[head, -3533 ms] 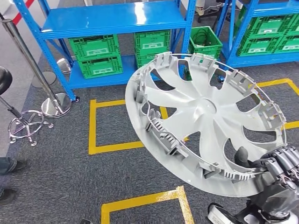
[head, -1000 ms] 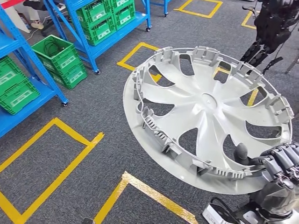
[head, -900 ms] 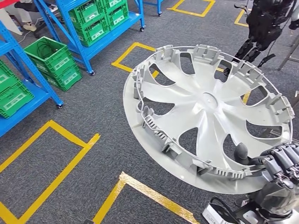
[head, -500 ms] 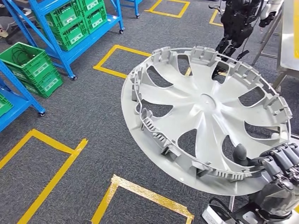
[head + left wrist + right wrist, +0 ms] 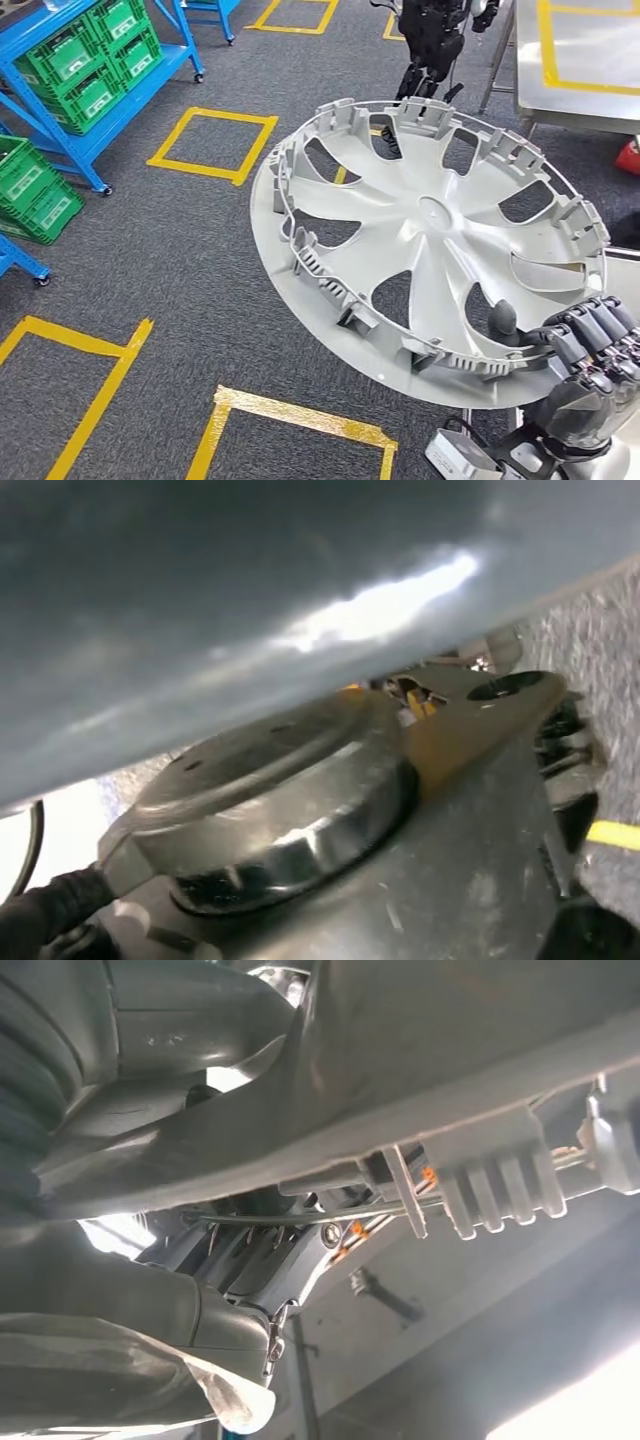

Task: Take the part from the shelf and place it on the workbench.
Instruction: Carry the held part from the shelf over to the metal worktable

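Note:
The part is a large silver wheel cover (image 5: 423, 230) with curved spokes and clips round its rim, tilted in the air in front of me. My right hand (image 5: 592, 365) grips its near right rim, thumb (image 5: 502, 320) on the inner face and dark fingers curled over the edge. In the right wrist view the clipped rim (image 5: 483, 1160) runs close past the hand's grey cover (image 5: 83, 1130). The workbench (image 5: 589, 60), a metal top marked with yellow tape, stands at the far right. The blue shelf (image 5: 113, 110) with green crates is at the far left.
A black humanoid robot (image 5: 430, 40) stands beside the workbench's left end. A stack of green crates (image 5: 30, 190) sits on the floor at the left edge, between the shelves. Yellow taped squares (image 5: 211, 145) mark the grey carpet. A red object (image 5: 630, 155) lies under the bench's right side.
The whole view has swung to the right: the blue shelves slid off to the left and the workbench came in at the top right. The wheel cover stays in my right hand.

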Controlling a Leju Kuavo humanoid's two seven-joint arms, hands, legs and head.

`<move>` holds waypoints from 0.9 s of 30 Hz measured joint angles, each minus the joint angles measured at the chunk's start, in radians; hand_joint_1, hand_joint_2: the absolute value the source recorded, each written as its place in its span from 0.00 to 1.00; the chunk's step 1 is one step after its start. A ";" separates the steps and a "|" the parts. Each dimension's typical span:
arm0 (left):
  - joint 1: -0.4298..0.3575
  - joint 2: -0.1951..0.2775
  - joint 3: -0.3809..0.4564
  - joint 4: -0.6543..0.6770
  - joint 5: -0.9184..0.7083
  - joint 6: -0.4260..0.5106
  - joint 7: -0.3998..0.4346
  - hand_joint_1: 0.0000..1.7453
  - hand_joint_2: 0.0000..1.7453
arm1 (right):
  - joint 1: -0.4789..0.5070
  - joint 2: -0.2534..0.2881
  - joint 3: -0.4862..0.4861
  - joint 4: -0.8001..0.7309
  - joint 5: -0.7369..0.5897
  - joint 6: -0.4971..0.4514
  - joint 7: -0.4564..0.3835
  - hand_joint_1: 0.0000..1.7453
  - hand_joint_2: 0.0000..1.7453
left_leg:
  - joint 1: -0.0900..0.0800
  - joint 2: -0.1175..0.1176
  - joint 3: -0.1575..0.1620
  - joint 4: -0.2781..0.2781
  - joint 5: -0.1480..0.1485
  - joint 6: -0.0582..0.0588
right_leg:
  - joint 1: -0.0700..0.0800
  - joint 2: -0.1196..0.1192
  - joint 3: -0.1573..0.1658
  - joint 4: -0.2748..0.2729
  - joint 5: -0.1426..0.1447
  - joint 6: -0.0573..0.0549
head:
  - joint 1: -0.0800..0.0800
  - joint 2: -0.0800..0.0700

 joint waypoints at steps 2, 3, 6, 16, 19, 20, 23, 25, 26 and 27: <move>0.003 0.000 0.000 0.000 0.000 0.000 0.001 0.00 0.00 | -0.003 0.000 0.002 0.002 -0.001 0.000 0.000 1.00 1.00 | 0.001 -0.025 -0.060 0.137 -0.066 0.000 | 0.004 0.022 -0.006 0.000 0.004 -0.006 | -0.001 0.000; 0.006 0.000 0.000 0.000 0.000 0.000 0.001 0.00 0.00 | -0.003 0.000 0.002 0.003 -0.001 0.000 0.000 1.00 1.00 | 0.000 -0.028 -0.080 0.184 -0.079 0.003 | 0.007 0.034 -0.009 0.000 0.005 -0.008 | -0.001 0.000; 0.009 0.001 0.001 0.000 0.000 0.000 0.002 0.00 0.00 | -0.003 0.000 0.002 0.006 -0.001 0.000 0.000 1.00 1.00 | -0.008 -0.045 -0.045 0.102 -0.003 0.024 | 0.013 0.071 -0.008 0.000 0.009 -0.011 | -0.001 0.000; 0.001 -0.018 0.018 0.001 0.014 0.022 0.005 0.00 0.00 | -0.016 -0.001 0.003 0.015 -0.020 0.000 0.000 1.00 1.00 | -0.016 -0.042 0.054 -0.152 0.096 0.060 | 0.013 0.045 -0.093 0.116 -0.051 0.029 | -0.001 0.000; 0.005 -0.023 0.019 0.001 0.013 0.031 0.008 0.00 0.00 | -0.022 -0.002 0.003 0.020 -0.018 0.000 0.000 1.00 1.00 | -0.015 -0.001 0.051 -0.147 0.094 0.058 | 0.008 0.017 -0.146 0.247 -0.099 0.043 | 0.000 0.000; 0.005 -0.023 0.019 0.001 0.012 0.033 0.008 0.00 0.00 | -0.021 -0.002 0.003 0.020 -0.016 0.000 0.000 1.00 1.00 | -0.013 0.011 0.050 -0.144 0.092 0.055 | 0.005 0.012 -0.133 0.231 -0.084 0.048 | 0.000 0.000; 0.004 -0.024 0.019 0.001 0.010 0.034 0.009 0.00 0.00 | -0.023 -0.002 0.003 0.021 -0.012 0.000 0.000 1.00 1.00 | -0.009 0.040 0.045 -0.116 0.072 0.035 | -0.003 -0.035 -0.030 0.061 -0.020 0.060 | 0.002 0.000; 0.003 -0.022 0.019 0.001 0.006 0.033 0.010 0.00 0.00 | -0.025 -0.002 0.002 0.021 -0.012 0.000 0.000 1.00 1.00 | -0.012 0.055 0.040 -0.094 0.059 0.024 | 0.001 -0.051 0.001 0.012 -0.018 0.044 | 0.001 0.000; 0.003 -0.022 0.019 0.001 0.005 0.033 0.011 0.00 0.00 | -0.024 -0.002 0.002 0.021 -0.012 0.000 0.000 1.00 1.00 | -0.013 0.062 0.039 -0.088 0.056 0.022 | 0.003 -0.042 0.001 0.012 -0.019 0.032 | 0.000 0.000; 0.002 -0.021 0.019 0.001 0.003 0.033 0.011 0.00 0.00 | -0.022 -0.002 0.001 0.021 -0.013 0.000 0.000 1.00 1.00 | -0.012 0.067 0.040 -0.086 0.054 0.020 | 0.004 -0.032 -0.001 0.015 -0.018 0.023 | -0.002 0.000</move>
